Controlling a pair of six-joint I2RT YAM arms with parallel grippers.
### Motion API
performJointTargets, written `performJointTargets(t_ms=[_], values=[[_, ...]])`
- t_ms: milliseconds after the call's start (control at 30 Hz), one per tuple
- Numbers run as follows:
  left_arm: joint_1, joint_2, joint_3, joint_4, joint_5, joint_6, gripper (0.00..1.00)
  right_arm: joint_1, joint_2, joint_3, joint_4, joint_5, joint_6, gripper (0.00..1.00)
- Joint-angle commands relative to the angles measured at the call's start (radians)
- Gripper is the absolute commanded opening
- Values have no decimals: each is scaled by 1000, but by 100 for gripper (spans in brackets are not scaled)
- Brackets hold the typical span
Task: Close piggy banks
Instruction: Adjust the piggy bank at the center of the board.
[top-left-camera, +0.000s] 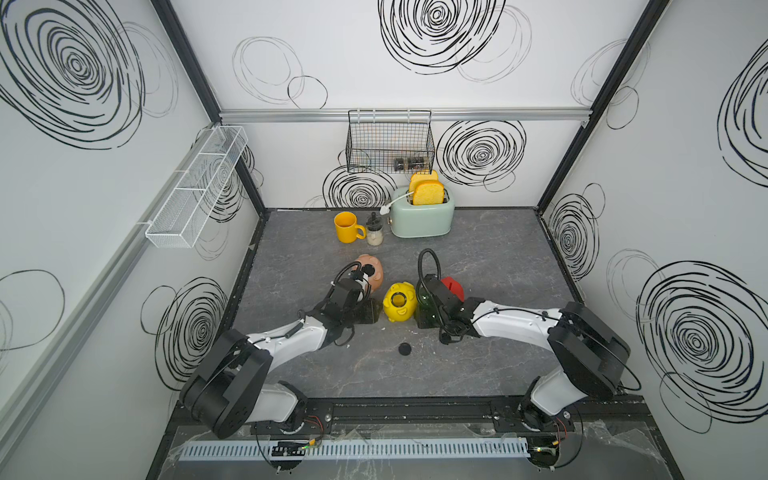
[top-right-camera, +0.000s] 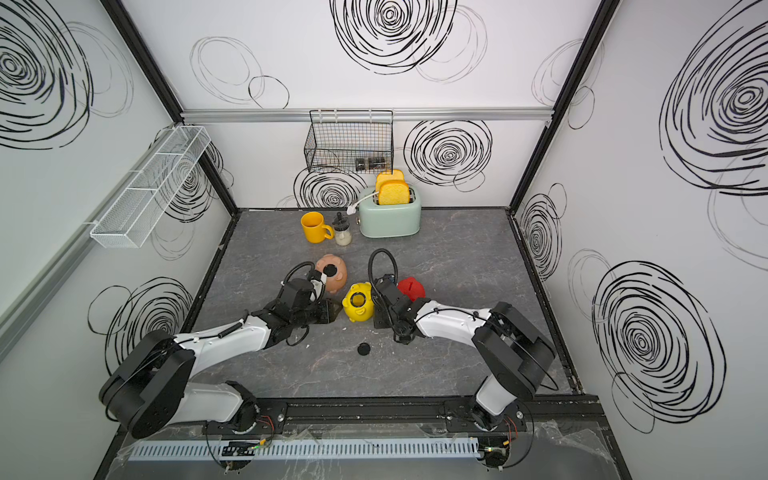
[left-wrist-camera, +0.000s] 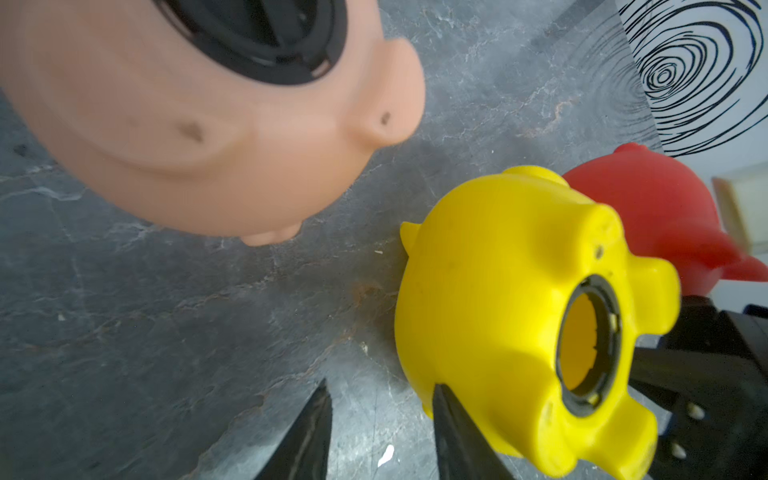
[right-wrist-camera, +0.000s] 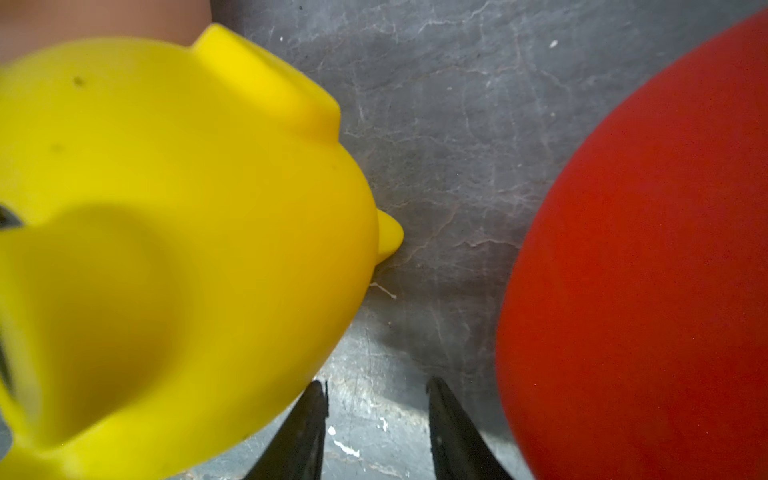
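Left gripper (left-wrist-camera: 380, 390): I am seeing its jaws standing apart with nothing but bare table (top-left-camera: 498, 249) between them. It is sitting low, just beside the yellow piggy bank (left-wrist-camera: 498, 291), and I cannot tell whether a fingertip is touching it.
Right gripper (right-wrist-camera: 376, 386): I am reading it as parted and empty too. It is pointing into the gap between the yellow piggy bank and the red piggy bank (right-wrist-camera: 644, 270).
Pink piggy bank (top-left-camera: 365, 262): it is lying belly up behind the left wrist, with a black plug (top-right-camera: 330, 271) sitting in its round hole.
Yellow piggy bank: it is lying mid-table between the two grippers in both top views, with its belly hole facing up and uncovered.
Red piggy bank: it is standing just past the right wrist, partly hidden by that arm and near the yellow one.
Loose plug (top-left-camera: 404, 349): I am spotting it flat on the table, nearer the arm bases and apart from all three pigs.
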Motion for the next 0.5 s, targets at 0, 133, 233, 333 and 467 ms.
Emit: performJointTargets(t_ms=[0, 133, 233, 333, 467], values=[[13, 10, 28, 14, -19, -3, 45, -22, -1, 35, -19, 20, -15, 44], [16, 36, 43, 15, -20, -1, 45, -38, 6, 34, -8, 18, -19, 43], [21, 50, 43, 25, -22, -3, 45, -50, 21, 43, -6, 18, -25, 43], [24, 64, 45, 37, -22, -6, 45, -60, 42, 56, -3, 22, -24, 43], [28, 84, 48, 55, -25, -13, 45, -65, 73, 84, -5, 52, -23, 43]])
